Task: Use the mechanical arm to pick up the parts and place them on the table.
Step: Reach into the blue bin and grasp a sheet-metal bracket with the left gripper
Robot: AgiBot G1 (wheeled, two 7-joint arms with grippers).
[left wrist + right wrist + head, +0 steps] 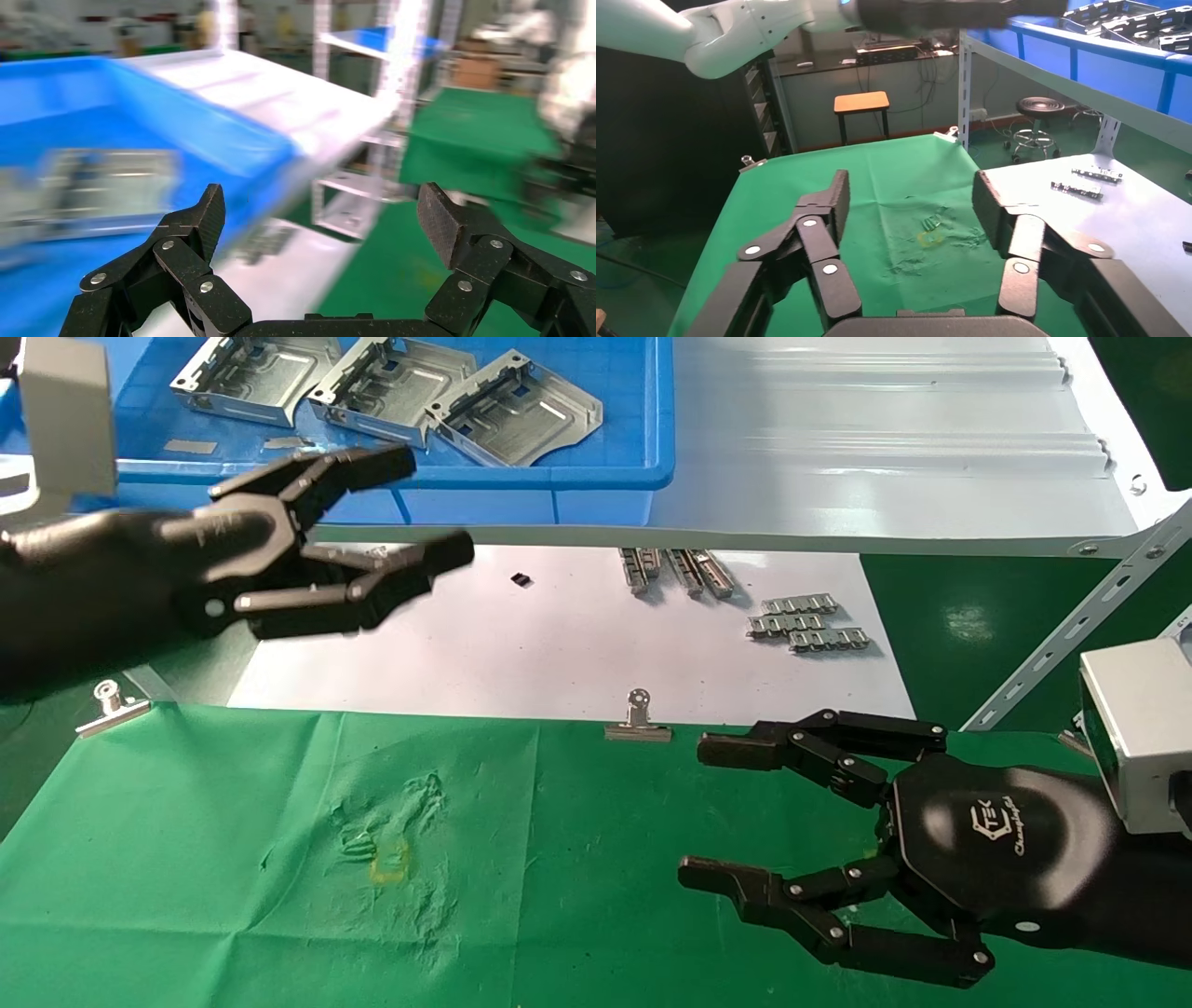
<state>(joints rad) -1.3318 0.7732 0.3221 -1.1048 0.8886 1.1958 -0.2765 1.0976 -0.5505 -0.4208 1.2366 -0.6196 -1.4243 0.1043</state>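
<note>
Three silvery stamped parts (386,384) lie side by side in the blue bin (596,477) at the back left. My left gripper (424,509) is open and empty, raised in front of the bin's near wall, below the parts. In the left wrist view it (323,210) faces the bin (211,140) with a blurred part (105,182) inside. My right gripper (698,812) is open and empty, high over the green cloth table (279,896) at the right. Its wrist view shows it (909,203) facing the cloth's yellowish mark (932,237).
A white sheet (521,645) behind the cloth holds small ridged strips (805,621) and a black bit (521,579). Binder clips (638,719) pin the cloth's far edge. A grey shelf (885,439) and its slanted brace (1080,617) stand at the back right.
</note>
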